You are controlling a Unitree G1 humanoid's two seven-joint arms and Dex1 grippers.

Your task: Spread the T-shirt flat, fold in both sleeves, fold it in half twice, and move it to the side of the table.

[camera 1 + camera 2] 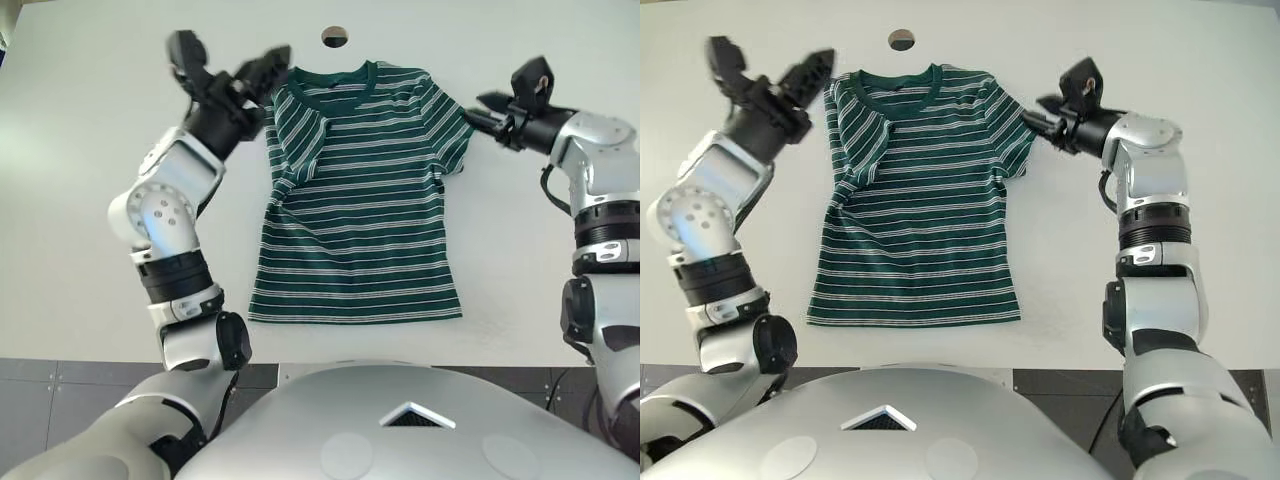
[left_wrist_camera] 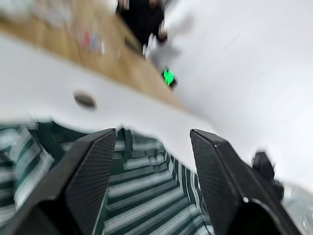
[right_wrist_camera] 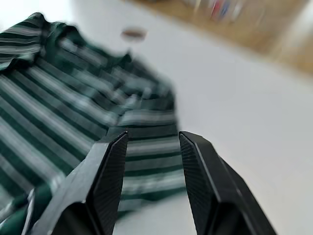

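Table: one T-shirt, two pincers, fingers parted.

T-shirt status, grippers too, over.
Left gripper open, raised beside collar. Right gripper open at right sleeve. T-shirt flat on table, left sleeve folded in, right sleeve out. Round hole beyond collar, not obstructing.

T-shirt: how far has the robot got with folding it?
The T-shirt lies flat on the table, its sleeve on the robot's left already folded in. The open right gripper is at the other sleeve, not yet folded; the left gripper is raised, open. Both half-folds and the move aside remain.
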